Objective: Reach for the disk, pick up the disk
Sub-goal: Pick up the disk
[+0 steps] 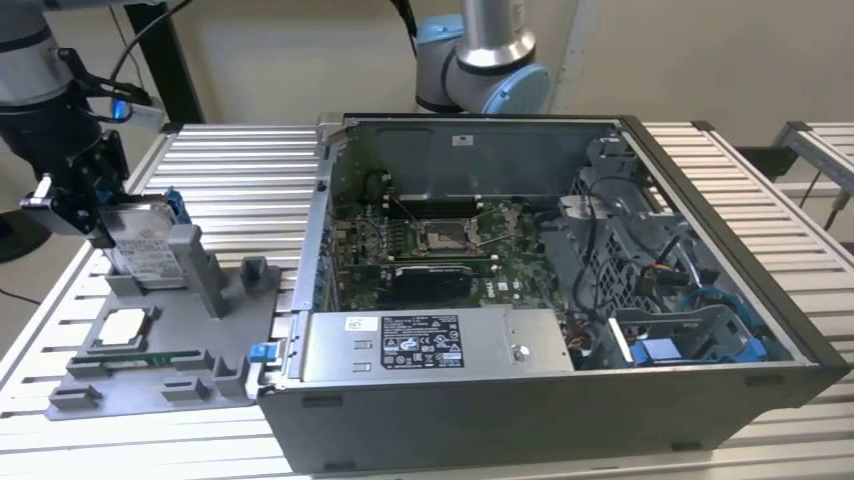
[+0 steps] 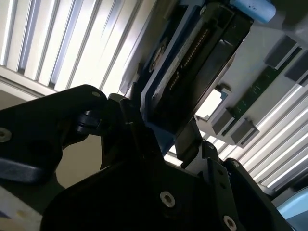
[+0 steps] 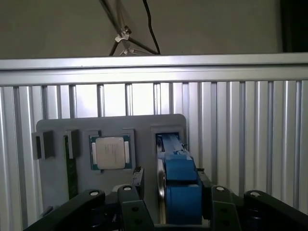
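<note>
Exterior view: gripper (image 1: 91, 222) at upright disk (image 1: 139, 246) | second wrist view: connector pins (image 2: 191, 54)

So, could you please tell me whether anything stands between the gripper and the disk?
Nothing visible does. In the first wrist view the gripper is right at the disk, which stands on edge in a slot of the grey holder, and nothing else lies between the two.

My worktop (image 1: 240, 160) is ribbed aluminium, brightly lit. Beige wall (image 1: 294, 60) runs behind it at twelve o'clock in the exterior view; black post (image 1: 174, 60) at eleven.
</note>
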Robot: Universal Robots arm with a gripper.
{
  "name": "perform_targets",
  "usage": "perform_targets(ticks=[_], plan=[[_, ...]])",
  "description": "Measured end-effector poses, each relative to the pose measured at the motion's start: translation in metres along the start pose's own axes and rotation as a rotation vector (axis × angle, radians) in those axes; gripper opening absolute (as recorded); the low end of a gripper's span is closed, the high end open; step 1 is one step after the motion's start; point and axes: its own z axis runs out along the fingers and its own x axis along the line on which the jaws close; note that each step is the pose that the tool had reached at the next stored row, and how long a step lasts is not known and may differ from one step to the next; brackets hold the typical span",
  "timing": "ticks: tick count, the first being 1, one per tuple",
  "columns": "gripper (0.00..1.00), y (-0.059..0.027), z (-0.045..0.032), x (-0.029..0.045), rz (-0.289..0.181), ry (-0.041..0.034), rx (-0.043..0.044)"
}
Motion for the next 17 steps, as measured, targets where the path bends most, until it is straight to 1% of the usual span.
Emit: perform_targets(ticks=[10,17], plan=[[1.0,-0.0003,0.018,0.0001,-0.003,-0.0001,0.0005],[1.0,-0.0003,0.0191,0.0001,-0.003,-0.0006,0.0006]])
